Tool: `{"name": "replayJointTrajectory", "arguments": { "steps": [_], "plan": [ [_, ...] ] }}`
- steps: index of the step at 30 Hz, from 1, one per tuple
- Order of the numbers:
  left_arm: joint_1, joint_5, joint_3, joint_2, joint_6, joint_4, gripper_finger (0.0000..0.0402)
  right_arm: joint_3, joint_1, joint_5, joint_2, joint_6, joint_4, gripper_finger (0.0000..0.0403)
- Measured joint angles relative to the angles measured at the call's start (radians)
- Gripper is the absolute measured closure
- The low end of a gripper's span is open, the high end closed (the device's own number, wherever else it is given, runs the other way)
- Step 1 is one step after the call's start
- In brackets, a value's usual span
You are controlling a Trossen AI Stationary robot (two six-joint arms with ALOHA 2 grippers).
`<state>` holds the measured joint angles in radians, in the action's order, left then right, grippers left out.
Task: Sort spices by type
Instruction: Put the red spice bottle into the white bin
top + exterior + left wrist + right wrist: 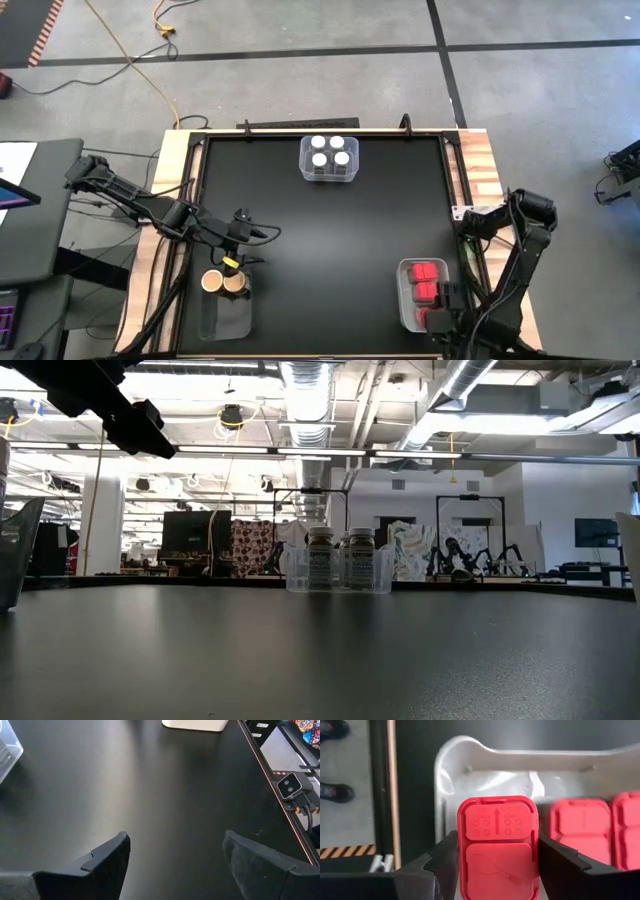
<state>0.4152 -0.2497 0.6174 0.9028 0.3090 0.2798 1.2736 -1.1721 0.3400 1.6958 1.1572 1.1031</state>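
The right gripper (497,865) gripped a red boxy plastic spice container (497,845) over the clear rectangular bin (450,765) (two already inside); released crooked, it could jam. The left gripper (175,865) hung wide apart, empty.

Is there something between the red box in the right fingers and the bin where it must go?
Nothing visible. The right gripper holds the red spice box directly over the clear bin, beside the other red boxes already inside.
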Motion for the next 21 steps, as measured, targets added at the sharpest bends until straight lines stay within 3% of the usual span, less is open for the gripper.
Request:
{"name": "replayJointTrajectory", "arguments": {
  "steps": [21],
  "plan": [
    [0.0,0.0,0.0,0.0,-0.003,0.0,0.0095,0.001,0.016,0.0,0.0,-0.006,-0.032,0.0158]
  ]
}}
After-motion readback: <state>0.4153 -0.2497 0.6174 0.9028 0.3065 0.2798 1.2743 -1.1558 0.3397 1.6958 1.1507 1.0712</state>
